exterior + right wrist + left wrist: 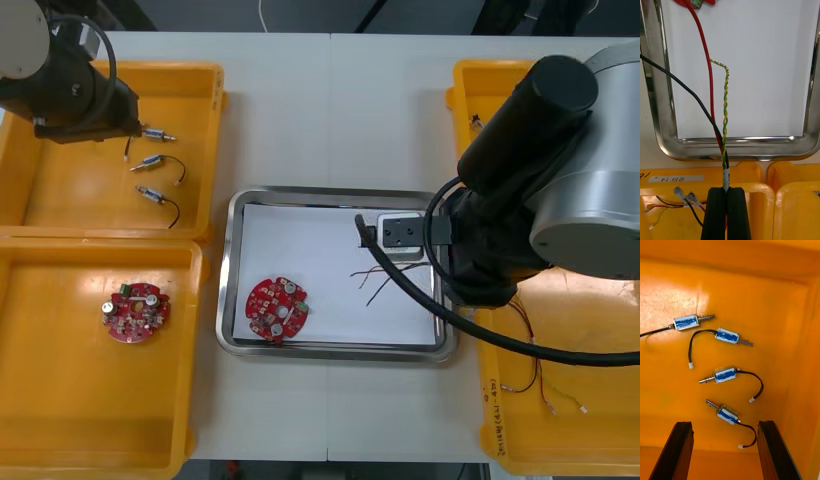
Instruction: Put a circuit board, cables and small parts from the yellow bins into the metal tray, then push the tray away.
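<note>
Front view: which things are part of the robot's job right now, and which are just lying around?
In the job: metal tray; circuit board inside it; cables pinched by the right gripper, reaching over the tray; small metal parts ahead of the open left gripper.
Lying about: second circuit board in a left yellow bin; loose cables in a right yellow bin.

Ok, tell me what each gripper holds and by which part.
Right gripper: shut on the cables, at their sleeved end, the rest trailing over the tray. Left gripper: open above small metal parts, holding nothing.
</note>
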Motion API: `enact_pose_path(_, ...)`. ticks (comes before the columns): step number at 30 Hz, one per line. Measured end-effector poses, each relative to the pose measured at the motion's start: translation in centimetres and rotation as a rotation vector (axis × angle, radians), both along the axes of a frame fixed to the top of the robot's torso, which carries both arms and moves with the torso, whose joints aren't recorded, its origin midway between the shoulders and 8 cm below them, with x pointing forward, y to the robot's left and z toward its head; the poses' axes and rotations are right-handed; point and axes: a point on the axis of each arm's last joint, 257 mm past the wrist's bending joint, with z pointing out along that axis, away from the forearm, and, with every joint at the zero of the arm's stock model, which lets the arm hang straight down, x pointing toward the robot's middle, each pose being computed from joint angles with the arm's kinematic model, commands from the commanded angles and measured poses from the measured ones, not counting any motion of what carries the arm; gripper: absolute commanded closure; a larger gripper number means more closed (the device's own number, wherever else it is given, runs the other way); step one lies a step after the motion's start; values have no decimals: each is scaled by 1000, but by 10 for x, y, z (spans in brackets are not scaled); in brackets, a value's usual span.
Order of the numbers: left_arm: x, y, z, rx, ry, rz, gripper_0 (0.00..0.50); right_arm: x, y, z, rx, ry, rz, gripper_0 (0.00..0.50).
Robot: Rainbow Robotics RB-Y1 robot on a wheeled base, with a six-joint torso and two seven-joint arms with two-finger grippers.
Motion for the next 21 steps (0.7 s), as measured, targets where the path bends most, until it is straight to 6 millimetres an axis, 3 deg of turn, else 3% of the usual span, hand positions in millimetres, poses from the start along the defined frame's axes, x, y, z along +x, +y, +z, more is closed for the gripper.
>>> enact_pose_path(8,25,9,4,119,-43,-167,0,3,15,-15,0,15,-6,500)
enact_pose_path(21,58,28,-2,103,-118,-143,0,9,28,-40,-47,-3,0,500)
